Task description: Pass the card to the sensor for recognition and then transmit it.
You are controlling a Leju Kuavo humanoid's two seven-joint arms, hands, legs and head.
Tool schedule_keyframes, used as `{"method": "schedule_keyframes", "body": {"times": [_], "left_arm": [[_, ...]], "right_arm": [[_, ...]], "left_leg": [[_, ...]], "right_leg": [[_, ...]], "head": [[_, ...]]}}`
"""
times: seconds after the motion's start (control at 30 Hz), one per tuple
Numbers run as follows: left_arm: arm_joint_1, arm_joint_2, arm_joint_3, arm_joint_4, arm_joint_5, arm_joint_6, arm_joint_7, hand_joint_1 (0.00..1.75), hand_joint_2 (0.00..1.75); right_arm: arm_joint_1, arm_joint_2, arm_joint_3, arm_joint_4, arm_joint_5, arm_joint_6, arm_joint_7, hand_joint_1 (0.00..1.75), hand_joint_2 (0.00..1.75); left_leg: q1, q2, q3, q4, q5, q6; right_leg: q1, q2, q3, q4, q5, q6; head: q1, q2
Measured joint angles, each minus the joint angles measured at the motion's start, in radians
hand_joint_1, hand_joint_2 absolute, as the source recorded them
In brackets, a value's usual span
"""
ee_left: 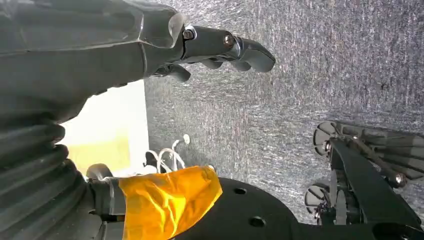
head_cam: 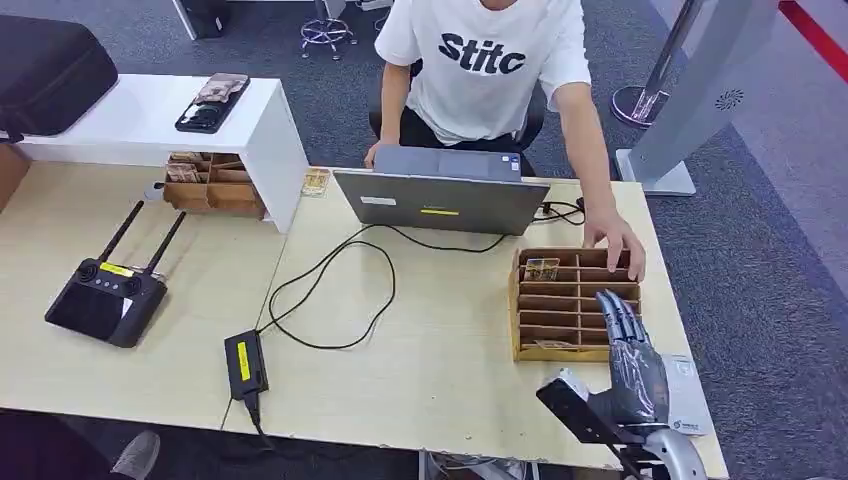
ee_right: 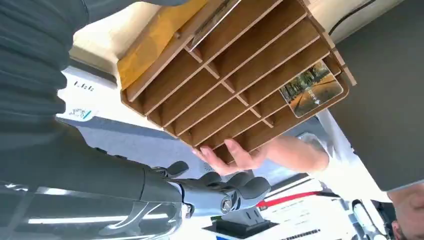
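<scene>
A wooden slotted rack (head_cam: 575,300) stands on the table's right side. A card with a yellow picture (head_cam: 541,268) stands in its far left slot, and another card (head_cam: 556,345) lies in the nearest slot. My right hand (head_cam: 628,352) hovers over the rack's near right corner with straight fingers and holds nothing. The right wrist view has the rack (ee_right: 225,75), the picture card (ee_right: 311,89) and my hand (ee_right: 220,192). A flat white sensor pad (head_cam: 688,396) lies just right of my hand. My left hand (ee_left: 220,47) hangs over grey carpet and holds nothing.
A seated person rests a hand (head_cam: 615,242) on the rack's far right corner. A grey laptop (head_cam: 440,200) with black cables sits mid-table. A black controller (head_cam: 105,298) and a power brick (head_cam: 245,363) lie to the left. A white shelf (head_cam: 160,120) holds a phone.
</scene>
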Motion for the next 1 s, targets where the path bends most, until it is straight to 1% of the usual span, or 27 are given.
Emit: {"method": "schedule_keyframes", "body": {"times": [0.1,0.17,0.3,0.37,0.63,1.0], "left_arm": [[0.0,0.0,0.0,0.0,0.0,0.0,0.0,0.0,1.75],[0.0,0.0,0.0,0.0,0.0,-0.001,-0.002,0.0,1.75],[0.0,0.0,0.0,0.0,0.0,-0.002,-0.003,0.0,1.75],[0.0,0.0,0.0,0.0,0.0,-0.002,-0.003,0.0,1.75],[-0.001,0.0,0.0,0.0,0.0,-0.006,-0.003,0.0,1.75],[-0.001,0.001,0.0,0.0,0.0,-0.01,-0.003,0.0,1.75]], "right_arm": [[0.002,0.0,0.003,-0.001,0.015,-0.008,0.0,0.0,1.75],[0.002,0.0,0.012,-0.001,0.055,-0.027,0.002,0.0,1.75],[0.002,0.0,0.031,-0.001,0.08,-0.043,0.008,0.0,1.75],[0.002,0.0,0.037,0.0,0.113,-0.061,0.014,0.0,1.75],[-0.01,-0.012,0.089,0.045,0.28,-0.141,0.095,0.0,1.75],[-0.031,-0.02,0.126,0.119,0.299,-0.15,0.106,0.0,1.75]], "left_leg": [[0.0,0.0,0.0,0.0,0.0,0.0],[0.0,0.0,0.0,0.0,0.0,0.0],[0.0,0.0,0.0,0.0,0.0,0.0],[0.0,0.0,0.0,0.0,0.0,0.0],[0.0,0.0,0.0,0.0,0.0,0.0],[0.0,0.0,0.0,0.0,0.0,0.0]], "right_leg": [[0.0,0.0,0.0,0.0,0.0,0.0],[0.0,0.0,0.0,0.0,0.0,0.0],[0.0,0.0,0.0,0.0,0.0,0.0],[0.0,0.0,0.0,0.0,0.0,0.0],[0.0,0.0,0.0,0.0,0.0,0.0],[0.0,0.0,0.0,0.0,0.0,0.0]], "head": [[0.0,0.0],[0.0,0.0],[0.0,0.0],[0.0,0.0],[0.0,0.0],[0.0,0.0]]}}
